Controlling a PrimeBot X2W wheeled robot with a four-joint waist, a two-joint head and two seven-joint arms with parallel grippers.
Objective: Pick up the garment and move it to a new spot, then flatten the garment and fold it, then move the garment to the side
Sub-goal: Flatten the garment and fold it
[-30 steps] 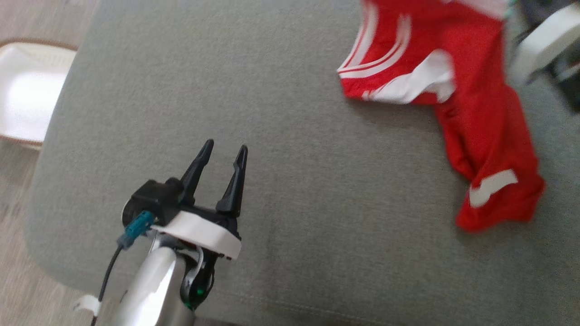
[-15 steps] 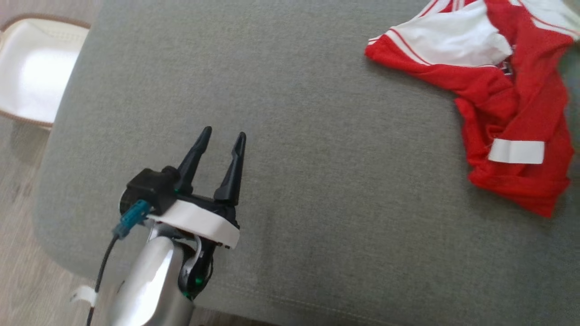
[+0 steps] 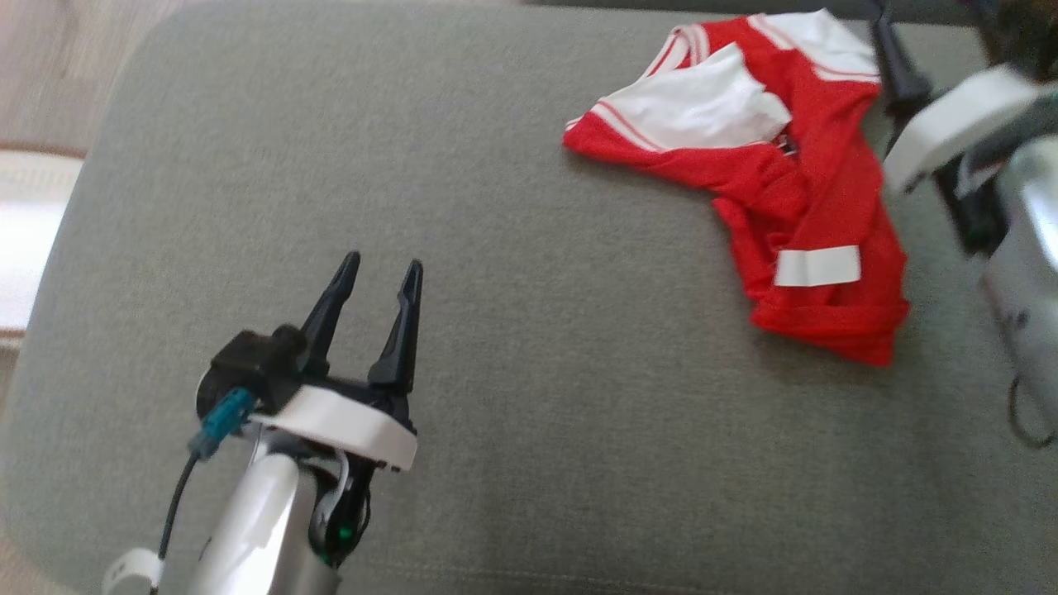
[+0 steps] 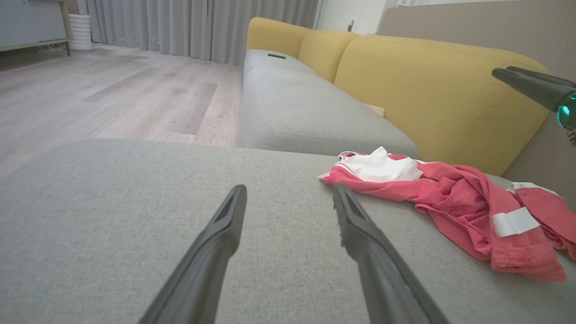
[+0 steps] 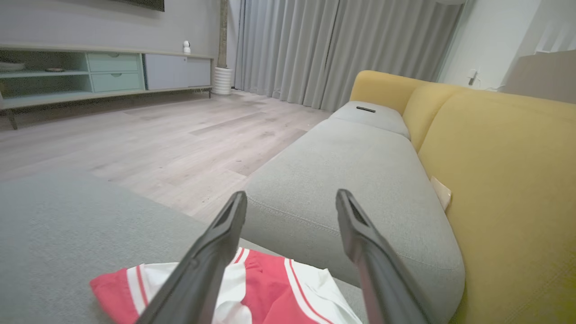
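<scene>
The garment (image 3: 744, 190), a red shirt with white panels and stripes, lies crumpled on the grey cushion (image 3: 529, 347) toward its far right. My left gripper (image 3: 382, 266) hovers open over the near left of the cushion, well away from the cloth, and the left wrist view has the garment (image 4: 450, 198) to the right beyond its empty fingers (image 4: 290, 188). The right gripper (image 5: 291, 194) is open just above the garment (image 5: 270, 288) with nothing between its fingers. One of its dark fingers (image 3: 897, 62) stands beside the shirt's right edge.
A yellow sofa backrest (image 4: 427, 90) rises behind the cushion, with another grey seat (image 4: 306, 112) beyond it. Wooden floor (image 4: 112, 99) lies past the cushion's left edge, where a white object (image 3: 25, 240) sits. A low cabinet (image 5: 90, 76) and curtains (image 5: 315, 49) stand far off.
The right gripper has opened and let go of the garment, which now lies in a heap on the cushion. The head view has shifted; the left gripper has stayed open.
</scene>
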